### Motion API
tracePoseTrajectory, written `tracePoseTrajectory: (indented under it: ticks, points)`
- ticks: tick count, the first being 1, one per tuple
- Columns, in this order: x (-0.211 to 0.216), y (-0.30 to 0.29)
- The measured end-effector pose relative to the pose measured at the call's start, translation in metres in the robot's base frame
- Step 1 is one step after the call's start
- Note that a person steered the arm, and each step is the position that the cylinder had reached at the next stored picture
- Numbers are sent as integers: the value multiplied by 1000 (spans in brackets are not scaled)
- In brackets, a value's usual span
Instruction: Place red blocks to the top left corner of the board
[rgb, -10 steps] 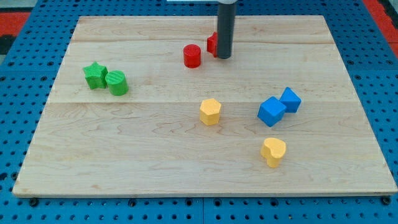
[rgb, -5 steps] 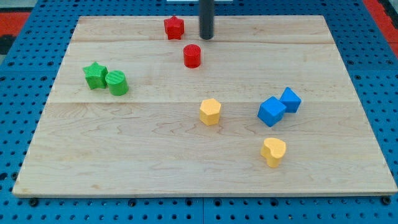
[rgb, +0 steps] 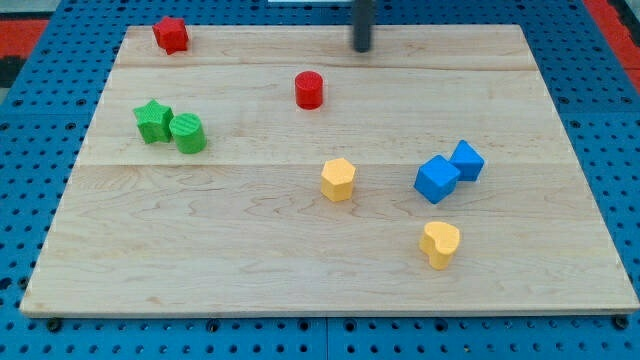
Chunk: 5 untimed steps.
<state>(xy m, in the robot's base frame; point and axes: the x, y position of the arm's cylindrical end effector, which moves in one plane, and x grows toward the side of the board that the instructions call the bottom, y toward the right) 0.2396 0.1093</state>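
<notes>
A red star block (rgb: 171, 34) lies near the board's top left corner. A red cylinder (rgb: 309, 89) stands on the wooden board (rgb: 250, 250) a little left of the top centre. My tip (rgb: 362, 48) is near the board's top edge, up and to the right of the red cylinder, apart from it and far right of the red star.
A green star (rgb: 153, 121) and a green cylinder (rgb: 187, 133) sit touching at the left. A yellow hexagon (rgb: 338, 179) is at the centre. A blue cube and a blue triangle touch at the right. A yellow heart (rgb: 440, 244) lies below them.
The red star has slid left along the top edge to the top left corner. My tip has moved away from it. The red cylinder has not moved.
</notes>
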Motion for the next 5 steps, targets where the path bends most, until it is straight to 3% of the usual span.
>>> tracePoseTrajectory:
  ticks: [1, 2, 3, 4, 5]
  points:
    - [72, -48]
    - [97, -165]
    - [57, -236]
    - [57, -263]
    - [92, -274]
